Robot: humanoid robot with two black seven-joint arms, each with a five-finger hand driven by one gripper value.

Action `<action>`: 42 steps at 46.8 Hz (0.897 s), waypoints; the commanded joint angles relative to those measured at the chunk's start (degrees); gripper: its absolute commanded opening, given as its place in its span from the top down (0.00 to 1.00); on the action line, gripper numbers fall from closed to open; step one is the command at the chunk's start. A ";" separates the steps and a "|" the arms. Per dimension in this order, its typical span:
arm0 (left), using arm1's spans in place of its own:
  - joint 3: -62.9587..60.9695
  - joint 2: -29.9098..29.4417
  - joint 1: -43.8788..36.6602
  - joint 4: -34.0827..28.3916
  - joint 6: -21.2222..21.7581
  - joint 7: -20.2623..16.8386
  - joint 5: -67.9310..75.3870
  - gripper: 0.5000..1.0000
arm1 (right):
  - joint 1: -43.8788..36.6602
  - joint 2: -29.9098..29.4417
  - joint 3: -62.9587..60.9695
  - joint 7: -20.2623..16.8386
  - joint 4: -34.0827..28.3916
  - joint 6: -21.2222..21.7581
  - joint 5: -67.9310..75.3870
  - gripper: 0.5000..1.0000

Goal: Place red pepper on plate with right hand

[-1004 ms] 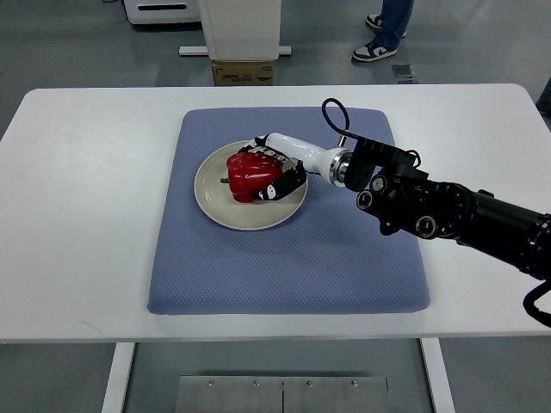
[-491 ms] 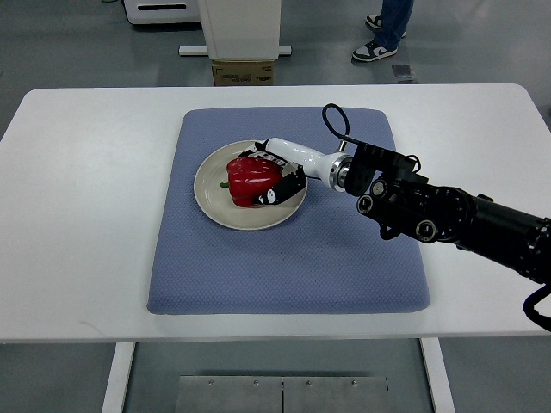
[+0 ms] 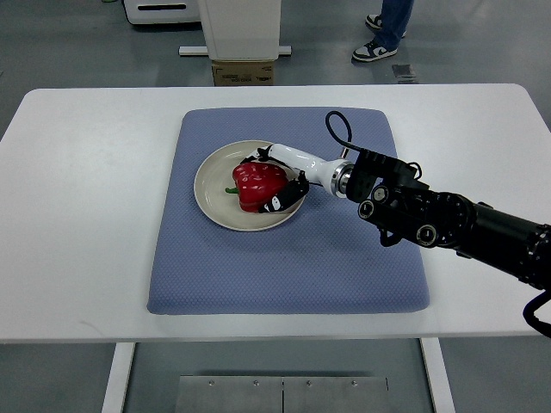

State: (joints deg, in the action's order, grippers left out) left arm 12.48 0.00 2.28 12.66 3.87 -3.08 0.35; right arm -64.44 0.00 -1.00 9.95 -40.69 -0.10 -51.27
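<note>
Right now the robot's right hand [image 3: 277, 179], white-shelled with black fingers, is reaching in over the round cream-coloured plate [image 3: 213, 206] and opening its fingers [image 3: 281, 201] around the glossy red bell pepper [image 3: 256, 182], letting go of it from the side away from the plate's left rim. The pepper is sitting on the plate, slightly right of the plate's centre, its green stem pointing toward the left rim. The plate is resting on a blue-grey padded fabric mat [image 3: 284, 258], which is lying on a white table [image 3: 77, 198].
</note>
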 commanded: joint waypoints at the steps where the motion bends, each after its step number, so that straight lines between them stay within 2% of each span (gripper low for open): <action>1: 0.00 0.00 0.00 0.00 0.00 0.00 0.00 0.00 | -0.07 0.00 -0.32 -0.02 0.00 0.01 0.03 0.00; 15: 0.00 0.00 0.00 0.00 0.00 0.00 0.00 0.00 | -1.57 0.17 -1.64 0.07 -0.61 0.19 3.36 0.01; 33: 0.00 0.00 0.00 0.00 0.00 0.00 0.00 0.00 | 0.80 12.03 -10.07 0.68 -1.41 0.36 6.70 0.01; 42: 0.00 0.00 0.00 0.00 0.00 0.00 0.00 0.00 | 3.26 15.38 -14.47 0.60 -1.32 0.27 12.33 0.01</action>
State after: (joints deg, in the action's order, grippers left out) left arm 12.48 0.00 2.29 12.65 3.86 -3.08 0.35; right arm -62.00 14.68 -14.20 10.59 -42.08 0.26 -40.50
